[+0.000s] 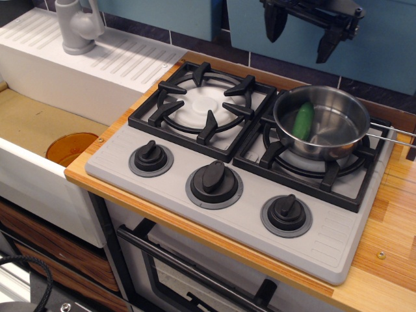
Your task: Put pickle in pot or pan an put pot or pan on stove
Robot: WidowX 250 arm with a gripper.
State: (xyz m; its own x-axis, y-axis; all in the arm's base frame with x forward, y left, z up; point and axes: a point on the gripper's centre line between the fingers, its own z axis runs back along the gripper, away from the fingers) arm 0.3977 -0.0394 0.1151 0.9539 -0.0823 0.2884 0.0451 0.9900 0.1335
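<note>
The jaws hang well apart and hold nothing, their two dark fingers [275, 25] pointing down at the top edge of the view; the gripper [300, 34] hovers high above the back of the stove [162, 183], clear of everything, with only its lower part in view against the teal wall; below it and a little to the right, the pan [338, 140] sits upright on the right-hand burner grate [348, 188], its thin wire handle reaching out to the right over the wooden counter [390, 221]; the pickle [303, 121] lies inside the pan, leaning against its left inner wall; the left-hand grate [205, 107] is bare over its white disc; three black knobs [213, 177] line the stove's front; an orange disc [70, 148] lies in the sink [26, 123] at left, behind which stands a grey faucet [78, 25].
</note>
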